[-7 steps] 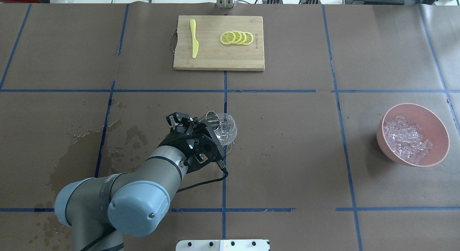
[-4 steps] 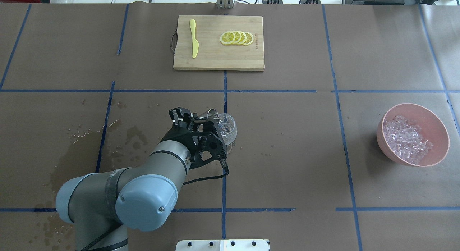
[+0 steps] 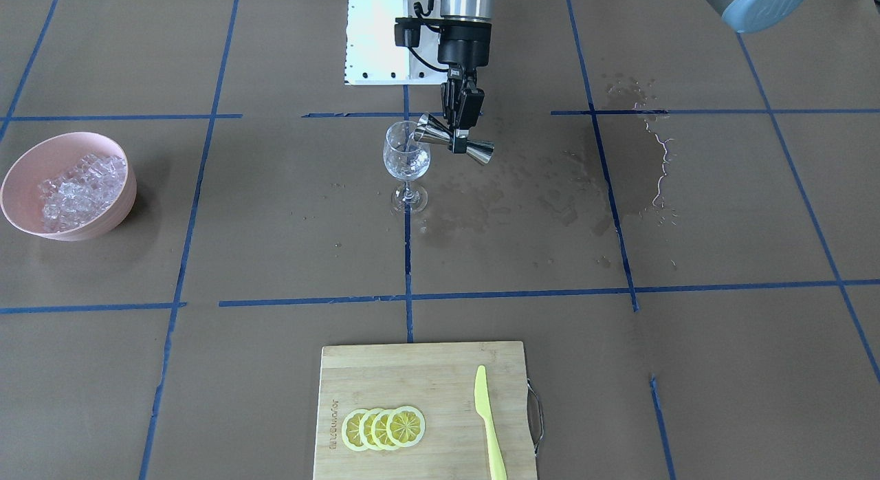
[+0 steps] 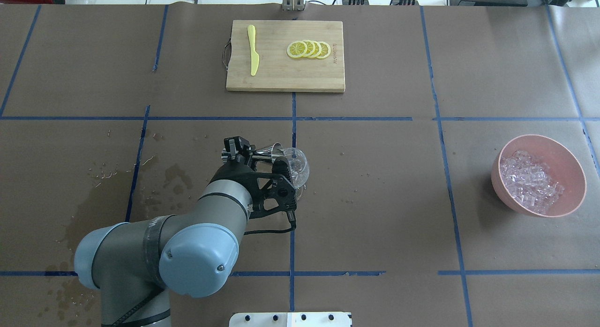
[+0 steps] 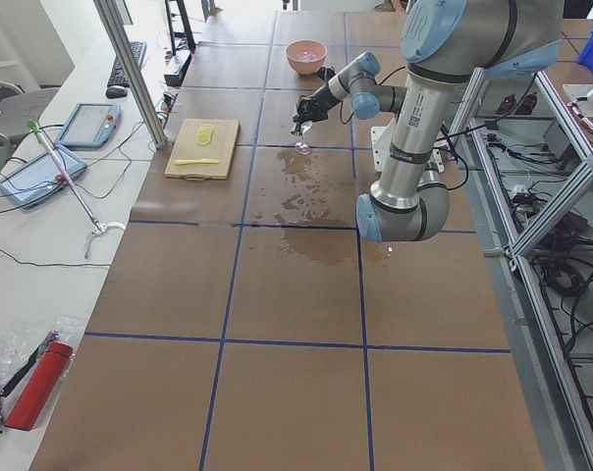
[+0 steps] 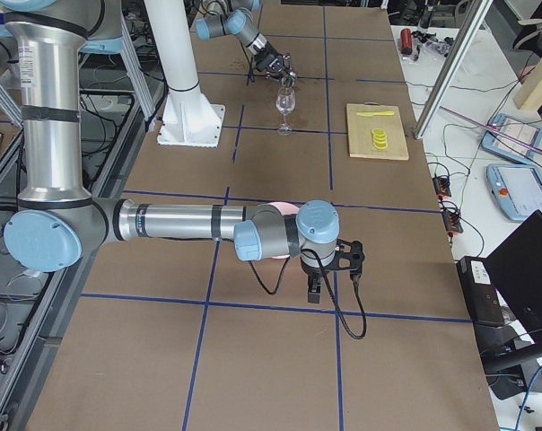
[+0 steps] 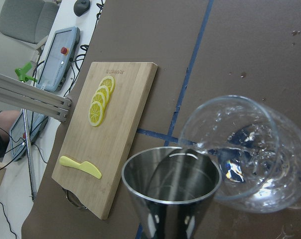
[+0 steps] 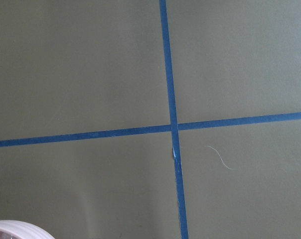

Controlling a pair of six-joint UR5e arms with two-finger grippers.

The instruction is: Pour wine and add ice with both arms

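My left gripper (image 3: 462,126) is shut on the steel jigger (image 3: 454,142) at its waist. It holds the jigger tipped on its side, mouth at the rim of the wine glass (image 3: 407,160). The overhead view shows the left gripper (image 4: 262,156), the jigger (image 4: 273,151) and the glass (image 4: 298,170) near the table's middle. In the left wrist view the jigger's mouth (image 7: 171,175) touches the glass rim (image 7: 245,149); clear wine barely shows. Ice (image 4: 529,182) fills a pink bowl (image 4: 539,137) at the right. My right gripper (image 6: 329,269) shows only in the exterior right view; it is empty, but I cannot tell whether it is open or shut.
A wooden cutting board (image 4: 281,76) at the far middle holds lemon slices (image 4: 309,49) and a yellow knife (image 4: 253,50). Wet stains (image 4: 161,177) mark the paper left of the glass. The white base plate (image 4: 290,319) lies at the near edge.
My left wrist has rolled further and the elbow has shifted right, tipping the jigger more over the glass. The glass and the bowl have not moved.
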